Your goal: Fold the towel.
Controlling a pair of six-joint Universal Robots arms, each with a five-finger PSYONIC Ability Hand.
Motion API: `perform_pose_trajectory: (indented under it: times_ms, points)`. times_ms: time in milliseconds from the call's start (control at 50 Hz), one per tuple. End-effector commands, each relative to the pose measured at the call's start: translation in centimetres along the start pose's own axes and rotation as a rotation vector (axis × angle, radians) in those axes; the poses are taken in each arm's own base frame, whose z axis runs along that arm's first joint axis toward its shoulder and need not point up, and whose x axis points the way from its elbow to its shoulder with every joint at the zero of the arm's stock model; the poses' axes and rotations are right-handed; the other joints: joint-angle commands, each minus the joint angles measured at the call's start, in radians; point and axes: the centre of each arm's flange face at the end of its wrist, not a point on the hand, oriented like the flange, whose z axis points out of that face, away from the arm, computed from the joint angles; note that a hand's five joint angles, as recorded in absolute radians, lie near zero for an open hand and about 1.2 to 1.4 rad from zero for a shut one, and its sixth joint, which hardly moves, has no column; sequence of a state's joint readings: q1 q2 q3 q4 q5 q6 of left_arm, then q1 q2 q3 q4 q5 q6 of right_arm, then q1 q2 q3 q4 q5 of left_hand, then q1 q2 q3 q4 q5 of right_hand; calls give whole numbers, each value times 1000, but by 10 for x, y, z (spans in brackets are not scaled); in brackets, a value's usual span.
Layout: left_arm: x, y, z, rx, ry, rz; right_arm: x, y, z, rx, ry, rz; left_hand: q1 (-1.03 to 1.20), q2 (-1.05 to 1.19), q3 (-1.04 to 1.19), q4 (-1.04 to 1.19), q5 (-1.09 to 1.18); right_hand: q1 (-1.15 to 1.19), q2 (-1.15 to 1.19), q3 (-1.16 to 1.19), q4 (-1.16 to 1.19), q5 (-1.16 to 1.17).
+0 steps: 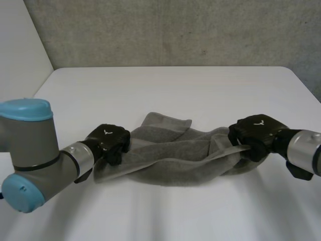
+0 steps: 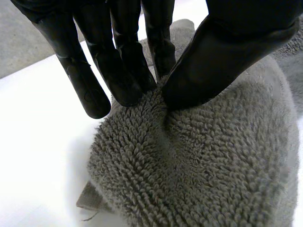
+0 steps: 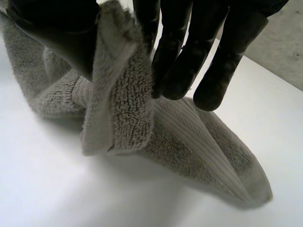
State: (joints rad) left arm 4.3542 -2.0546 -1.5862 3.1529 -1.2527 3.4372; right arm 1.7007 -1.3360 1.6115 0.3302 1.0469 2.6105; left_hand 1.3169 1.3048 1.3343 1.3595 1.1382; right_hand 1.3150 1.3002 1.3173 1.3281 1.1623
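Pinching at both ends: left hand (image 1: pixel 108 141) nips the grey towel (image 1: pixel 170 160) between thumb and fingers, right hand (image 1: pixel 258 133) clamps a doubled edge. Towel lies bunched mid-table (image 1: pixel 165 90). Probably the straightening step; next, draw the ends apart evenly.

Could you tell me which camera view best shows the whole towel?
The head view: the grey towel stretches bunched between the left hand and right hand, end to end. Each wrist view gives a close look at its own hand's pinched end.
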Motion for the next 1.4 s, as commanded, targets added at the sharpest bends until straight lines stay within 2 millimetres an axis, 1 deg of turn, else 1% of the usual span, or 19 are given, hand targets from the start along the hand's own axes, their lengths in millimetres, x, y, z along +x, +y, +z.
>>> perform_pose_trajectory:
  times_ms: [20,40,80,100,120,140,180,200,240,320,380,500,540,600,700,860,1020,1240,1400]
  points:
    - [-24,-70,13,219,-61,69,17,-56,15,147,92,-118,79,91,62,37,84,81,96,79,68,59]
    - [-24,-70,13,220,-61,69,17,-57,15,148,93,-118,79,91,62,37,84,81,96,79,68,59]
    - [-42,-141,6,439,-125,118,28,-122,9,394,179,-193,79,91,62,37,84,81,96,79,68,59]
    - [-42,-142,6,440,-126,118,28,-122,9,395,180,-193,79,91,62,37,84,81,96,79,68,59]
    - [-48,-183,-5,574,-147,130,36,-158,1,560,232,-208,79,91,62,37,84,81,96,79,68,59]
    - [-48,-184,-5,575,-147,130,36,-158,1,562,233,-208,79,91,62,37,84,81,96,79,68,59]
    - [-57,-258,-38,853,-167,111,53,-215,-21,888,335,-197,79,91,62,37,84,81,96,79,68,59]
    - [-57,-258,-39,854,-167,111,53,-215,-21,890,336,-197,79,91,62,37,84,81,96,79,68,59]
    - [-68,-304,-71,1068,-157,65,61,-248,-50,1124,382,-187,79,91,62,37,84,81,96,79,68,59]
    - [-68,-319,-89,1162,-119,12,59,-257,-67,1191,378,-175,79,91,62,37,84,81,96,79,68,59]
    - [-68,-311,-83,1142,-95,-34,58,-240,-51,1099,349,-146,79,91,62,37,84,81,96,79,68,59]
    - [-87,-227,-35,863,-136,-121,40,-192,-16,928,245,-151,79,91,62,37,84,81,96,79,68,59]
    - [-89,-183,-20,739,-142,-140,26,-162,0,833,139,-198,79,91,62,37,84,81,96,79,68,59]
    - [-88,-159,-12,675,-132,-143,18,-145,7,783,95,-210,79,91,62,37,84,81,96,79,68,59]
    - [-73,-66,6,452,-95,-87,-18,-57,32,520,-19,-237,79,91,62,37,84,81,96,79,68,59]
    - [-44,12,20,239,-55,91,-40,17,46,289,-38,-395,79,91,62,37,84,81,96,79,68,59]
    - [-42,16,17,193,-48,145,-29,21,44,215,35,-332,79,91,62,37,84,81,96,79,68,59]
    - [-47,-31,1,221,-44,166,18,0,30,254,222,-76,79,91,62,37,84,81,96,79,68,59]
    - [-35,-35,34,244,4,192,21,8,37,230,234,-15,79,91,62,37,84,81,96,79,68,59]
